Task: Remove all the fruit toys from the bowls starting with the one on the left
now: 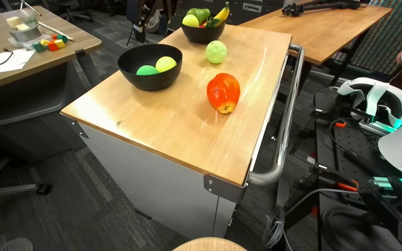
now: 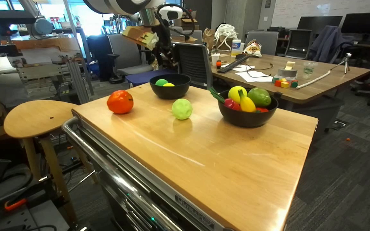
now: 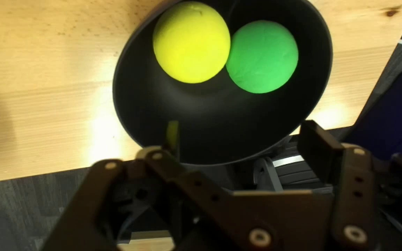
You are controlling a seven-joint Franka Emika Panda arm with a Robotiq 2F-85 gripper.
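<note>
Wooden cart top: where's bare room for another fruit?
The cart top is bare between the light-green toy, the fuller bowl and the metal handle, and between the red-orange toy, the two-ball bowl and the end by the wooden stool. Crowded: the gap between those bowls, beside the light-green toy, and the fuller bowl, heaped past its rim.

Two bowls on tabletop, fruit toys inside, two more outside

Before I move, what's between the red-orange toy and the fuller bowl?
A round light-green toy, apart from the red-orange toy and fuller bowl; both exterior views show it.
</note>
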